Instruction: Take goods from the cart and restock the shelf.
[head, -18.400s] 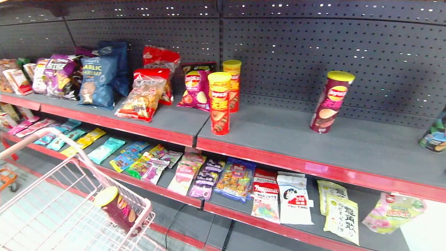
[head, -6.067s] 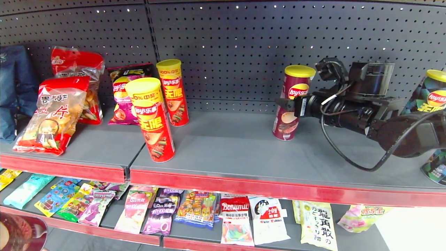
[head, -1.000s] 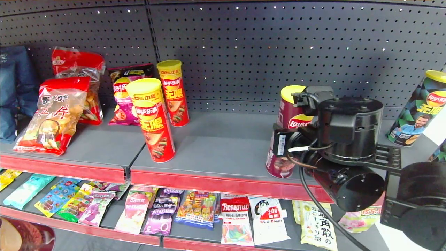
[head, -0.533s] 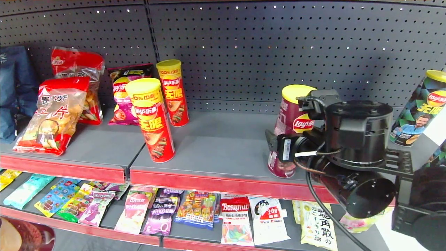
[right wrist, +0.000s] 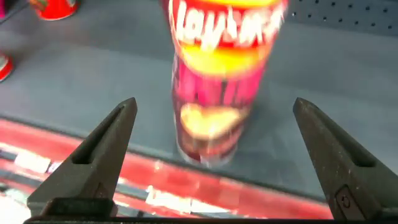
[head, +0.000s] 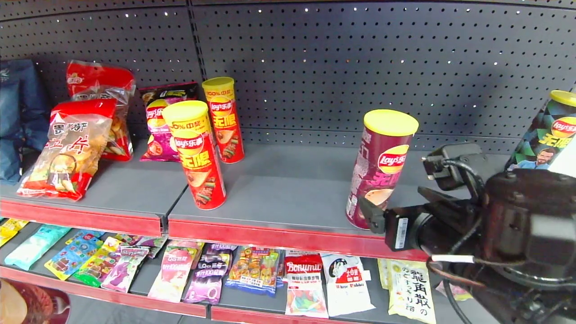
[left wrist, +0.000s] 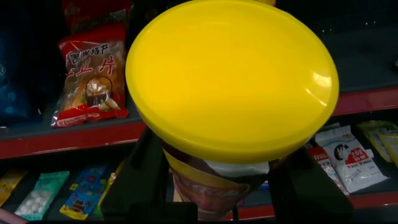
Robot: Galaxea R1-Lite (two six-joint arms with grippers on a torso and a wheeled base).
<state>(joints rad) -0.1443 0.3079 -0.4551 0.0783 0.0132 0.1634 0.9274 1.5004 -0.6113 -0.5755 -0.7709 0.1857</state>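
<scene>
A maroon chip can with a yellow lid stands upright near the front edge of the grey upper shelf. My right gripper hangs just in front of it and to its right, open and apart from it. In the right wrist view the same can stands beyond the widely spread fingers of that gripper. My left gripper is shut on a second maroon can, whose yellow lid faces the wrist camera. A part of this held can shows at the head view's lower left corner.
Two red chip cans stand left of the shelf's middle, with snack bags farther left. A dark patterned can stands at the far right. Flat candy packets cover the lower shelf. A pegboard wall closes the back.
My right gripper has let go of the maroon can and drawn back toward the front right. The can stays upright at the shelf's front edge.
</scene>
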